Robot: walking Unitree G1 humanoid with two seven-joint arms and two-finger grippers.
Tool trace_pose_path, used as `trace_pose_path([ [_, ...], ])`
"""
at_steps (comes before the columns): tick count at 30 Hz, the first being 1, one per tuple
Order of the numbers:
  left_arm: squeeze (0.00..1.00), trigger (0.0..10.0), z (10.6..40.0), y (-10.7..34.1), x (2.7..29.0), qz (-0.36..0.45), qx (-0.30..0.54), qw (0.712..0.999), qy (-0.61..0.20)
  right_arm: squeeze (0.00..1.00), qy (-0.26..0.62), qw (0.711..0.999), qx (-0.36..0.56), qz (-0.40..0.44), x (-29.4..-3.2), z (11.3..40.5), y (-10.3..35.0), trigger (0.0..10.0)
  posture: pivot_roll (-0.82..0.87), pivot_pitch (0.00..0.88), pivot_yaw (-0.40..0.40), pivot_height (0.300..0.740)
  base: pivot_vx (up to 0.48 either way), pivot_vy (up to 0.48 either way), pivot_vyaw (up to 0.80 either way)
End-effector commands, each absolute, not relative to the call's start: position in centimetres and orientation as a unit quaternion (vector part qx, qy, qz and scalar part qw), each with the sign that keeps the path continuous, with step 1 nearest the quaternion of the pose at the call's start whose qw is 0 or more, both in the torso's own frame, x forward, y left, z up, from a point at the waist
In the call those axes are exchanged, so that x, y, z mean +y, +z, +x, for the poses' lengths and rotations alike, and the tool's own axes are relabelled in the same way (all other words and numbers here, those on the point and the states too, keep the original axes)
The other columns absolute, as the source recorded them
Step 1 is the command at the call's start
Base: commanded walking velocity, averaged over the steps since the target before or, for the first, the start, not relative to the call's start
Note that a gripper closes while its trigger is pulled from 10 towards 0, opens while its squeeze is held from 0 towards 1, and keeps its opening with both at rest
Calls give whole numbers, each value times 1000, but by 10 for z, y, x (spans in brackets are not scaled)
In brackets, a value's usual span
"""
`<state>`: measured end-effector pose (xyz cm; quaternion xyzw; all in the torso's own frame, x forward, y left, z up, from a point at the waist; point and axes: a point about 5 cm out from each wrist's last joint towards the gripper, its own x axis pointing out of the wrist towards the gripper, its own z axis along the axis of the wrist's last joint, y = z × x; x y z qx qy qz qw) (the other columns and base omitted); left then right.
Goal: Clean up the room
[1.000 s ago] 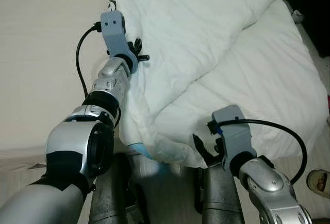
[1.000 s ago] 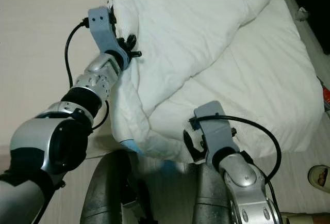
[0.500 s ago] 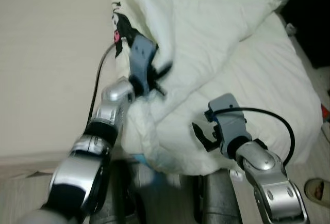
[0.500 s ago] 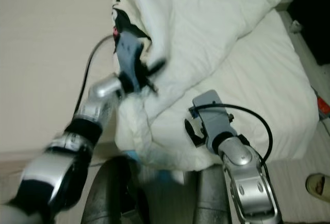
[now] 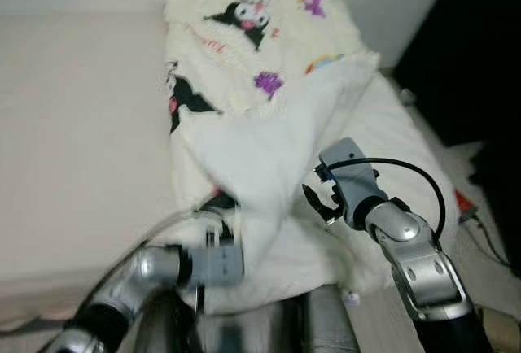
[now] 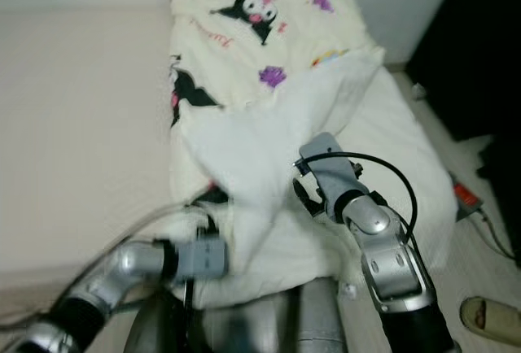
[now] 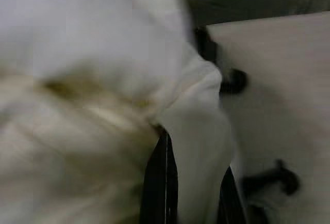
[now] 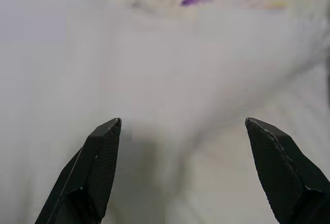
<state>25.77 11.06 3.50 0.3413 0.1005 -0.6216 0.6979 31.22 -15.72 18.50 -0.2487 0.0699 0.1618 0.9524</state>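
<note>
Left hand (image 7: pixel 192 182) low at the near left edge of the bed (image 5: pixel 407 158), blurred, pinching a fold of the white blanket (image 5: pixel 269 150) between its black fingers (image 7: pixel 161 182). Blanket bunched over the bed, cartoon-printed side (image 5: pixel 244 36) turned up at the far end, plain white side heaped near. Right hand (image 8: pixel 183 170) hovering just above the middle of the blanket, fingers (image 8: pixel 98 162) spread wide, gripping nothing. Slipper (image 6: pixel 488 320) on the floor, near right.
</note>
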Motion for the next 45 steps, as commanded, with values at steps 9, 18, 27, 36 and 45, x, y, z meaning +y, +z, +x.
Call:
trace_pose_path([
  [9,1000,10000,249,42,61,244,96,727,-634,0,139,949,70,-275,-167,328,180,10000,-184,82,10,567,0,0,0],
  [18,0,10000,276,105,38,21,16,799,-601,0,78,975,114,-172,-182,340,158,10000,-173,26,25,567,0,0,0],
  [27,0,10000,293,112,64,-102,13,846,-524,0,55,973,185,-128,-189,332,105,10000,-152,0,9,567,0,0,0],
  [36,0,10000,337,103,102,-193,35,955,-221,0,85,975,174,-109,-180,331,98,10000,-159,0,4,567,0,0,0],
  [45,0,10000,349,88,91,-158,105,976,-111,0,89,978,152,-108,-182,324,104,10000,-201,13,21,567,0,0,0],
])
